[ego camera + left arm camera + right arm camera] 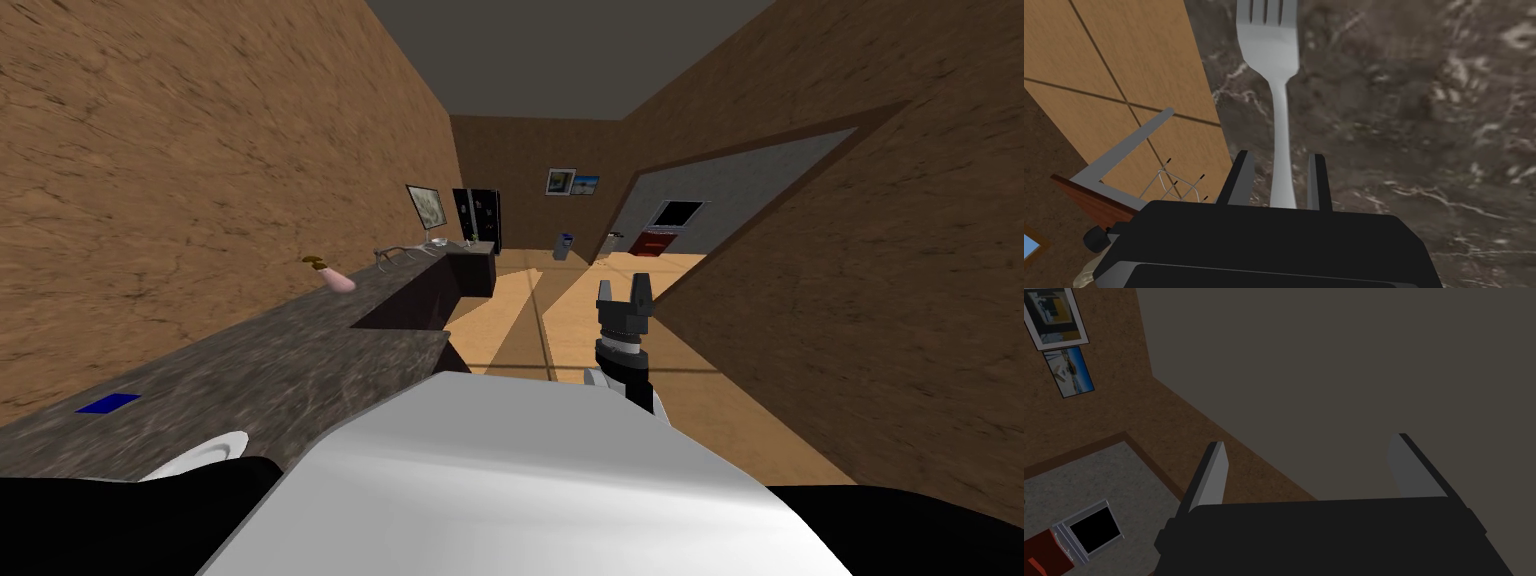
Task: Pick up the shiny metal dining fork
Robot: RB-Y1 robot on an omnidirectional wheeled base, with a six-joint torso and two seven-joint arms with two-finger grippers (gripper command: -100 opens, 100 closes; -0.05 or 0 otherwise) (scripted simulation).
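Note:
A plain grey metal fork [1276, 85] lies lengthwise over the dark marbled counter [1424, 125], tines pointing away from my hand. My left gripper [1281, 162] has its two fingers drawn in narrow on either side of the fork's handle, whose end is hidden behind the gripper's body. My right gripper [623, 295] is held up over the tan floor, to the right of the counter, and its fingers [1211, 475] stand wide apart with nothing between them.
The long counter [330, 350] runs along the left wall, carrying a white plate [200, 455], a blue patch [107, 404] and a pink object [340, 282]. A wire rack [1174, 185] shows beside the counter's edge. Tan floor [590, 330] stretches ahead.

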